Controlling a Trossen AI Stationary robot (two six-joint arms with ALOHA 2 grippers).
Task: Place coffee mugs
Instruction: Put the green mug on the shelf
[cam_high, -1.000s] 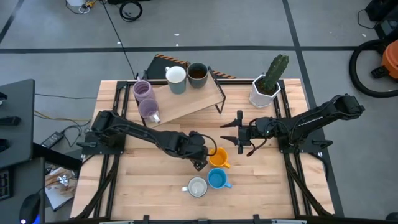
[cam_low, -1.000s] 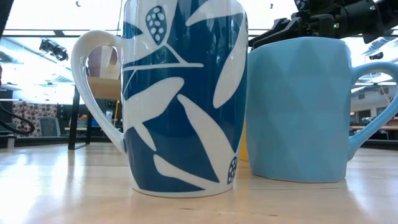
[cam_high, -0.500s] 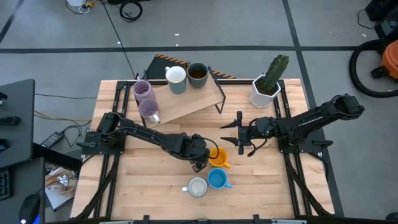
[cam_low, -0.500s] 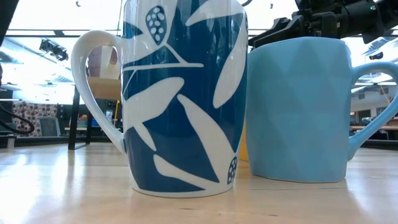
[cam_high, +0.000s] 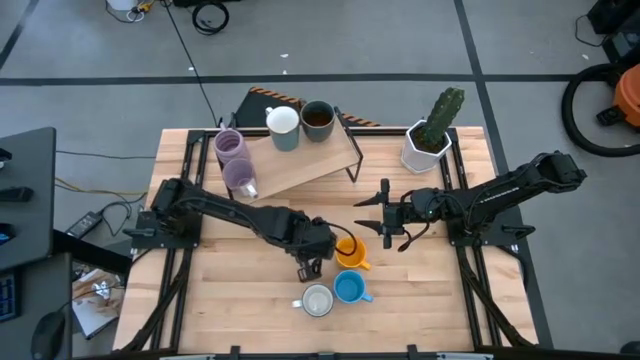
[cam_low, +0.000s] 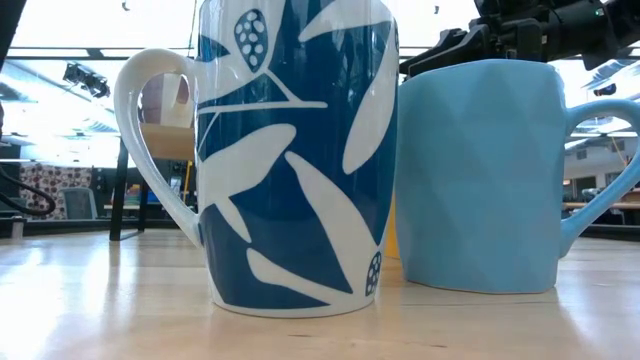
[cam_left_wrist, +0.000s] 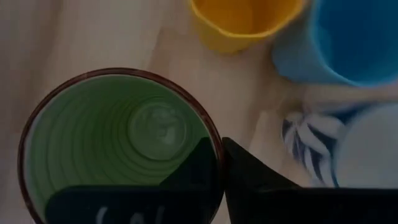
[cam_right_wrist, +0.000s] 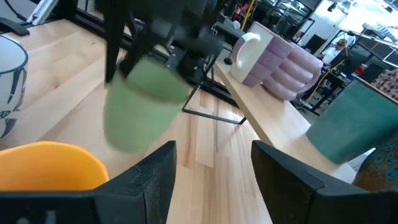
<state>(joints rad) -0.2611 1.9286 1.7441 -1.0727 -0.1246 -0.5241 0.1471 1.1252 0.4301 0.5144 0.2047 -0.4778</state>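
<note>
Jaws of the left gripper (cam_left_wrist: 219, 171) pinch the green mug (cam_left_wrist: 118, 140) rim, just left of the orange mug (cam_high: 350, 250) mid-desk; lift straight up. Right gripper (cam_right_wrist: 211, 163) waits, jaws apart.

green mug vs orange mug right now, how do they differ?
The green mug has the left gripper shut on its rim, one finger inside; the orange mug is held by nothing. The green mug has a dark rim; the orange mug is plain orange. Both are upright and empty.
</note>
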